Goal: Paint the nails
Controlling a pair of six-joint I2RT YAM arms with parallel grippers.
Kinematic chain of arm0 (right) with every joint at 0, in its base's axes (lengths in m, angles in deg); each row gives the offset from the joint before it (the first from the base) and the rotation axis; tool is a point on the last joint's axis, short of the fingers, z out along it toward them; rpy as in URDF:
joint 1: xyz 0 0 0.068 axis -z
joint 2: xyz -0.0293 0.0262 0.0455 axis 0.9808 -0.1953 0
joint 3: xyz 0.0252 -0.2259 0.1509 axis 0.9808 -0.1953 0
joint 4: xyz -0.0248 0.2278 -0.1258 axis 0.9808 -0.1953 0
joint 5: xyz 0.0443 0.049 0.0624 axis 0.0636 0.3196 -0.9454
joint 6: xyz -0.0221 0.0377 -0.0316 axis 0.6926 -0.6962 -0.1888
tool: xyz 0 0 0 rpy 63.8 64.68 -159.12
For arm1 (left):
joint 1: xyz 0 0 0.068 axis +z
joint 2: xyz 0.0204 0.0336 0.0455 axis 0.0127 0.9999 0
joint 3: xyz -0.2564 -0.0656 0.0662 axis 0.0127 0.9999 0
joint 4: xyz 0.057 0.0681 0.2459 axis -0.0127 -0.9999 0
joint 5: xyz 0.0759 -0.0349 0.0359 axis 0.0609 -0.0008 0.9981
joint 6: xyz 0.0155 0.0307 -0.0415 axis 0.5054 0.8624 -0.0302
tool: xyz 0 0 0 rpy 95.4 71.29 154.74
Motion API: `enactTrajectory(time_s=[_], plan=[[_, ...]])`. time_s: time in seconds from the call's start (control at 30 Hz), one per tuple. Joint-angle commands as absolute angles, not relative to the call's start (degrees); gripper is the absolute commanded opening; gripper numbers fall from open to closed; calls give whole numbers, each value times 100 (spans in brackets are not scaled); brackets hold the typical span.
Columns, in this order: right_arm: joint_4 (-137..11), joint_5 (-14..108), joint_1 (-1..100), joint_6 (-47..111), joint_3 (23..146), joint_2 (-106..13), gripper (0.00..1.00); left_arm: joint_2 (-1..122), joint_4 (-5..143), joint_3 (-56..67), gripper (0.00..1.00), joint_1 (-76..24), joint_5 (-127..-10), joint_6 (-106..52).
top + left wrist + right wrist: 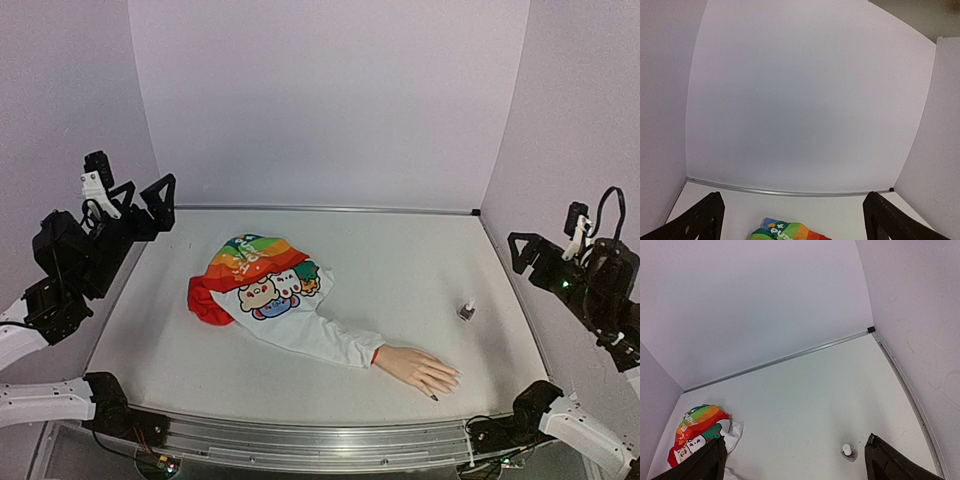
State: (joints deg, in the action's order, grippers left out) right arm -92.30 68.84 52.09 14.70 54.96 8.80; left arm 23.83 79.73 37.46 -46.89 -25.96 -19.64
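**Top external view.** The mannequin hand (pixel 415 367) is laid flat on the table (pixel 400 260), close to the near edge and right of centre. It emerges from the white sleeve of a rainbow-printed garment (pixel 262 282). Its long axis runs from the cuff toward the right and slightly toward the near edge, so the nails (pixel 450 382) are turned toward the right arm's side. One dark nail (pixel 434 398) is seen on the nearest fingertip. A small clear bottle (pixel 466 311) stands farther back, between the hand and the right gripper (pixel 530 256). Both grippers are raised at the table's sides. The right gripper is judged much nearer to the nails than the left gripper (pixel 148 203).

**Left wrist view.** The left fingers are seen spread wide, with nothing between them. Only the garment's rainbow edge is shown; the nails are out of frame.

**Right wrist view.** The right fingers are likewise spread wide and empty. The bottle lies ahead between them and the garment to the left. The nails are not shown, being below the frame.
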Motion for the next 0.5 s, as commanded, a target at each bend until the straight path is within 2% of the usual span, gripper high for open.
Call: enactTrajectory(time_s=[0.0,0.47], plan=[[-9054,6692,5236,1692,5701,1096,98,2086,8280,3767,100,-4674,-2404,-1733],[-9030,6715,5237,1730,5813,1112,98,1961,8157,3660,100,-4676,-2470,-1574]])
